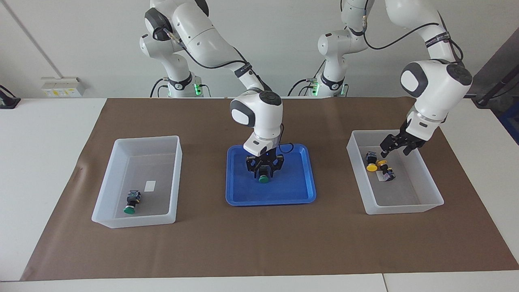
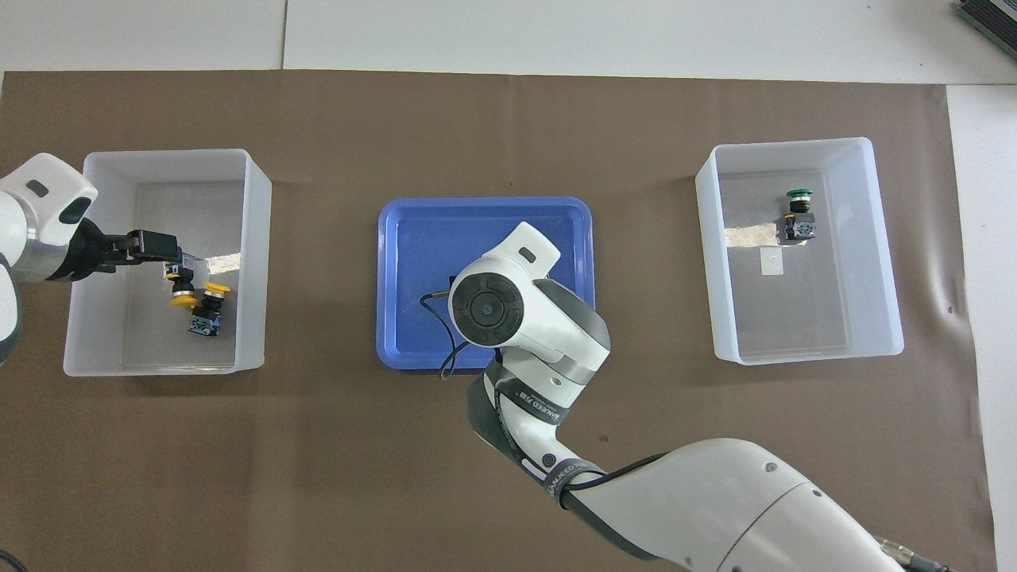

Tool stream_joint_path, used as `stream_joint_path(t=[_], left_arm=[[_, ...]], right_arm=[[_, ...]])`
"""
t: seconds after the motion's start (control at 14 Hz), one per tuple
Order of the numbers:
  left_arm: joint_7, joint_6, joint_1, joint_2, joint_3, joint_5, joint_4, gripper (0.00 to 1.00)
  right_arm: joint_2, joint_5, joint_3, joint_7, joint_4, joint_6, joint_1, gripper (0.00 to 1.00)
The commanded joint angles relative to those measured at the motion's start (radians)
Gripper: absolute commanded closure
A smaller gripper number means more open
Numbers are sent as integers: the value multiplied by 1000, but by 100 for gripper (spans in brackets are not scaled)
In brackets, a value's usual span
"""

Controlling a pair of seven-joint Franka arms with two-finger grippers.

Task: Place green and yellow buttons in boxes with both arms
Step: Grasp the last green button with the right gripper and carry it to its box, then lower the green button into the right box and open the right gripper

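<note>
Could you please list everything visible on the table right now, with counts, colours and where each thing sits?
Yellow buttons: two, yellow caps, lying in the box at the left arm's end.
Green buttons: two; one in the box at the right arm's end, one on the tray between the right gripper's fingers.
Boxes: two, translucent white, one at each end of the table.
Tray: one, blue, between the boxes.
Mat: one, brown, under everything.
Left gripper: open, over the yellow buttons' box.
Right gripper: down over the tray.

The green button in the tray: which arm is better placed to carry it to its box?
Right. Its end effector is around the green button in the tray; the left end effector is over the yellow buttons' box.
</note>
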Motion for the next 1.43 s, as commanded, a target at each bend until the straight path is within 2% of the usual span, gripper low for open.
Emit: stream_joint_path(t=[0.0,0.21,0.36,0.5,0.64,0.79,1.0,1.14,1.36], left_arm=[[3,-134,-84,-21,1,87,67,0],[3,-222,-170,-64,1,150,88,0],[-6,-303,-180,-80,0,143,155,0],[-8,-367,-178,-84,0,131,227,0],[-9,-433,-175,-84,4,85,301,0],[-8,-485,-167,-80,6,60,353,0],[-8,-503,-166,-84,9,60,355,0],[-5,-496,-164,-86,12,59,347,0],[-6,-496,-164,-100,14,60,331,0]], right_arm=[[-10,-30,1,29,-18,11,-5,100],[-50,-28,1,20,-16,-19,-34,100],[-106,-16,6,-4,-27,-49,-98,100],[-166,7,8,-82,-33,-107,-160,100],[-224,92,8,-179,-44,-128,-236,100],[-277,145,8,-335,-55,-151,-321,100],[-323,194,8,-522,-59,-199,-418,100],[-390,247,8,-688,-129,-227,-502,100],[-395,329,6,-856,-173,-190,-589,100]])
